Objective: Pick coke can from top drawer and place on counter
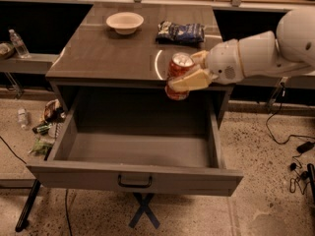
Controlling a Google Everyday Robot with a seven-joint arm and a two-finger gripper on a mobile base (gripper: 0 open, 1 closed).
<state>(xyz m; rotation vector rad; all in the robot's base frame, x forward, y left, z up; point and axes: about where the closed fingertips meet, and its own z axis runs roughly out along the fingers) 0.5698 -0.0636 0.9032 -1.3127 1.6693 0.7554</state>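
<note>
Drawer front is the nearest thing to you: the top drawer (133,181) is pulled wide open, dark handle (134,182) in the middle of the panel, with a blue tape X (144,211) on the floor under it. I can't spot anything lying on the drawer's grey floor, so I'd call the "pick" half done.

A bit farther back, over the drawer's far right corner, you've got the coke can (177,68) up in the air. The gripper (183,73) comes in from the right on the white arm (256,55), and its fingers (189,80) are pinching the can, one pale finger across the near side and the other tucked behind it. The can looks roughly upright, silver top showing. It sits about level with the front edge of the counter (113,58), its bottom below that edge, so I'd say it's not over the top yet.

What's left for you, as I read it: lift a touch more, carry it far enough to be over the counter, set it down, let go.

Farther back on the counter, a white bowl (125,22) sits far left and a dark chip bag (180,32) far right, just beyond the can. The near half looks like your easy landing spot.
</note>
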